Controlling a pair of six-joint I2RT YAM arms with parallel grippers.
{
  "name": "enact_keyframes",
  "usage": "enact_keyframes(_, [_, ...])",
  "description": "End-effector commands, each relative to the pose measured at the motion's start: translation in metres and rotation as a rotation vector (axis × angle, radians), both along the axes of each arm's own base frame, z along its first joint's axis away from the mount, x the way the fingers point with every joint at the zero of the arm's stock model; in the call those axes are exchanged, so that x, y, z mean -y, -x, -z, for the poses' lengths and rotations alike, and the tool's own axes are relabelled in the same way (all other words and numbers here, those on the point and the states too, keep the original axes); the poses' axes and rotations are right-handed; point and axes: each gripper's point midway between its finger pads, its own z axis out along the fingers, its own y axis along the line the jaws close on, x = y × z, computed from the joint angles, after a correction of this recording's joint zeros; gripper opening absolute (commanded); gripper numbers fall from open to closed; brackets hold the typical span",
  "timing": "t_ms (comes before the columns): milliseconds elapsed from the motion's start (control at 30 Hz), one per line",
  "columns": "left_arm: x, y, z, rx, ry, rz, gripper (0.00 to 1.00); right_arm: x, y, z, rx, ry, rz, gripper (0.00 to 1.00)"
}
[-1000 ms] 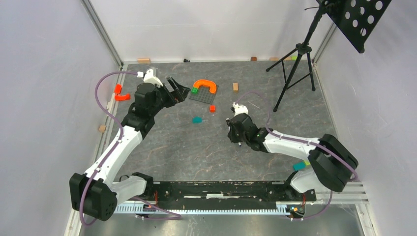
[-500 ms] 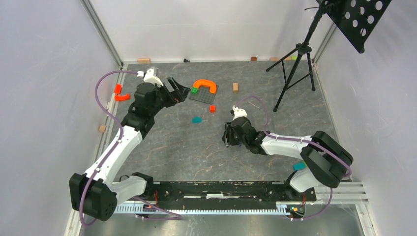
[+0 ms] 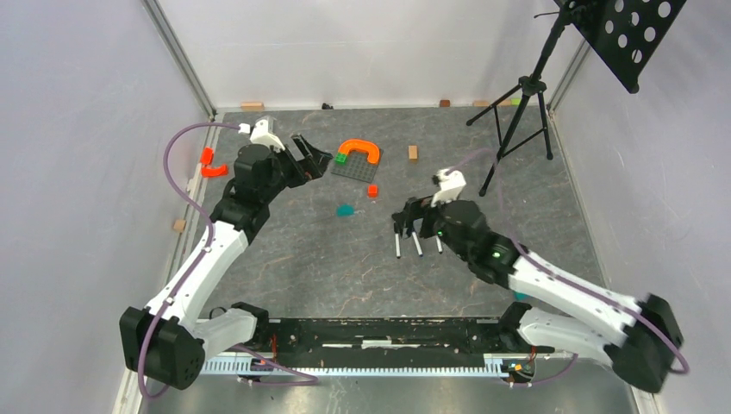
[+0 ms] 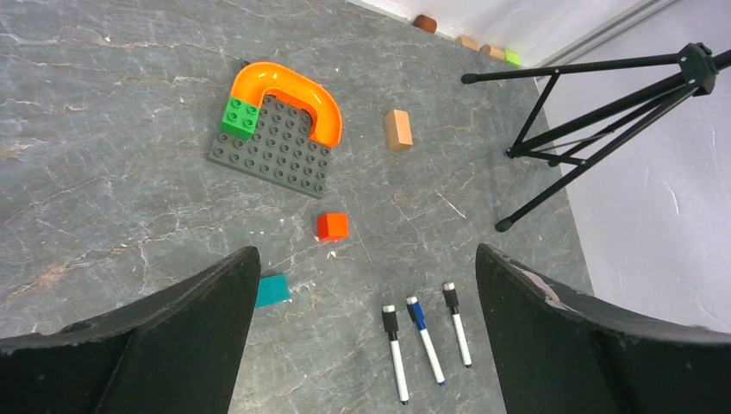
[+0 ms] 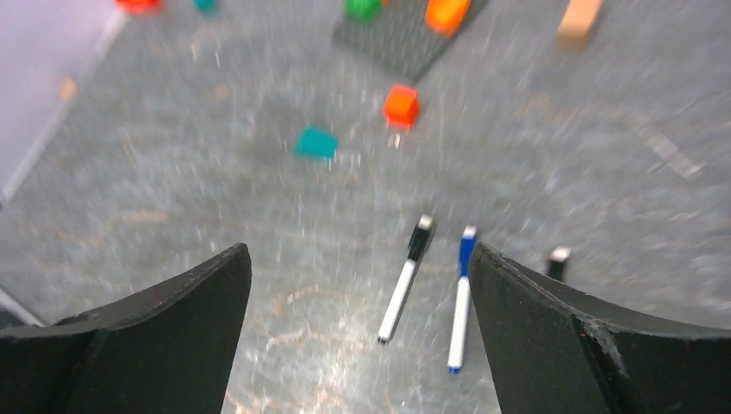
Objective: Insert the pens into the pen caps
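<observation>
Stretched forward and raised, right gripper (image 3: pixel 414 220) spreads wide, empty, over slim white capped pens (image 4: pixel 427 341); left gripper (image 3: pixel 312 158), raised, likewise spread, empty

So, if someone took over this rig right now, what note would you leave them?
Left gripper: open, empty, hanging over the table beside the grey baseplate.
Right gripper: open, empty, well above the pens.
Things: three pens lie side by side on the table, wearing their caps, two black and one blue.
Done: all three look capped.
Left: probably nothing. Whether the caps are fully seated is too small to tell.
</observation>
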Motion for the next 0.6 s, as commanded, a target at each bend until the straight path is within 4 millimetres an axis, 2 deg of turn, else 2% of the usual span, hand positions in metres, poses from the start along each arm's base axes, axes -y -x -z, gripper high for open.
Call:
enact_keyframes(0, [-0.012,0.000,-0.031,0.097,-0.033,-0.041,1.00,0.055,-0.006,-0.073,0.249,-0.016,0.178,0.98])
enact_keyframes(67, [-0.013,0.001,-0.033,0.104,-0.034,-0.045,1.00,0.085,0.001,-0.092,0.327,-0.047,0.262,0.98])
enact_keyframes(133, [-0.014,0.000,-0.033,0.107,-0.041,-0.047,1.00,0.110,0.008,-0.097,0.386,-0.057,0.329,0.98])
enact_keyframes(300, [-0.017,-0.002,-0.031,0.114,-0.056,-0.060,1.00,0.164,0.027,-0.093,0.452,-0.104,0.486,0.98])
enact_keyframes(400, [-0.017,-0.003,-0.028,0.111,-0.059,-0.060,1.00,0.183,0.037,-0.079,0.450,-0.120,0.531,0.98])
enact_keyframes(567, [-0.022,-0.005,-0.027,0.112,-0.072,-0.085,1.00,0.195,0.047,-0.069,0.461,-0.160,0.547,0.98])
